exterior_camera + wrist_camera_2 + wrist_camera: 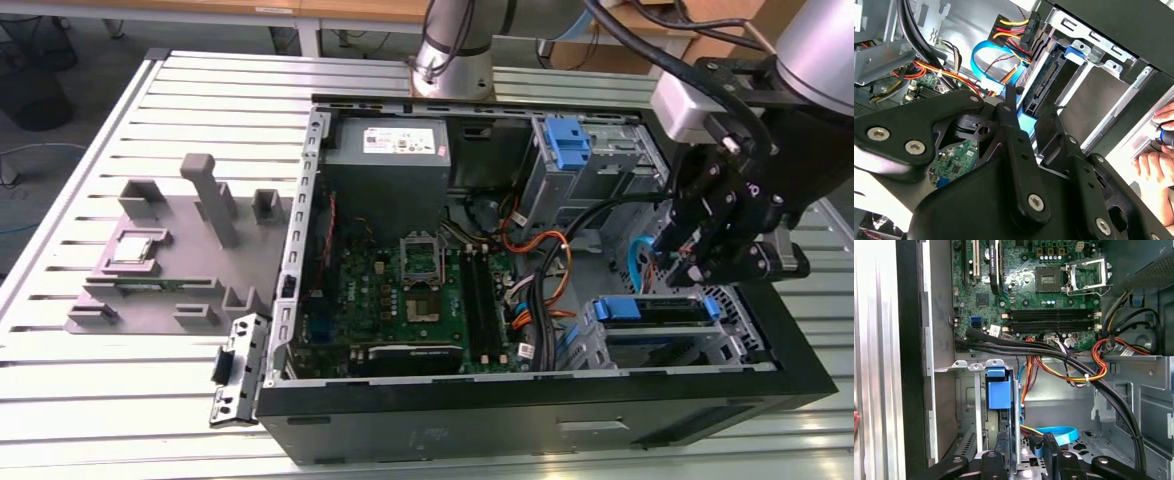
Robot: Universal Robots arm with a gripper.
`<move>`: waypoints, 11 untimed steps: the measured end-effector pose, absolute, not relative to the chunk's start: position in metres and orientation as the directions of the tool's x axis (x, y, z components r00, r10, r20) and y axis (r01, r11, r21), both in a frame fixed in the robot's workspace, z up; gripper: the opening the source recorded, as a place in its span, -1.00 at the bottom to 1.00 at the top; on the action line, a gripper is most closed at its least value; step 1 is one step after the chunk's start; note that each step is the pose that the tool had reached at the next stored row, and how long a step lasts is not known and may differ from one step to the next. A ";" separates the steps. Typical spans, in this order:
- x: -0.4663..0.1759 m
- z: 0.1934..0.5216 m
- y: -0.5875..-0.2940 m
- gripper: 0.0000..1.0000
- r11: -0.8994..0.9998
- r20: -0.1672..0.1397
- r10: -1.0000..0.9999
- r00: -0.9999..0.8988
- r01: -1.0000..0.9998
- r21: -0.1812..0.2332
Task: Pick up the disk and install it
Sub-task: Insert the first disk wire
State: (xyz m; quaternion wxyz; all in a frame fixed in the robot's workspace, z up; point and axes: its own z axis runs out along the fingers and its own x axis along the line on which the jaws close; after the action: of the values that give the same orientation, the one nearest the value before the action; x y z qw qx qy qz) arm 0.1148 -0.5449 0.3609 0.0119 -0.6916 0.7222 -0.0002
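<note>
An open black computer case lies on a slatted metal table. Inside the case, a green motherboard sits below the grey power supply, with orange and red cables just beside the board. Outside the case, on the exterior view's left, stands a grey plastic fixture holding a small silver chip.

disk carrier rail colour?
Blue, on the disk standing in its bay; clearest in the first wrist view.
</note>
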 end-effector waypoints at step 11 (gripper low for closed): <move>0.115 0.356 -0.544 -0.15 0.043 -0.011 -0.999 -0.043 -0.999 -0.017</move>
State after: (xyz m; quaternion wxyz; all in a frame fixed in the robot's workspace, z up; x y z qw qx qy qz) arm 0.1149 -0.5443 0.3563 0.0098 -0.6917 0.7222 -0.0024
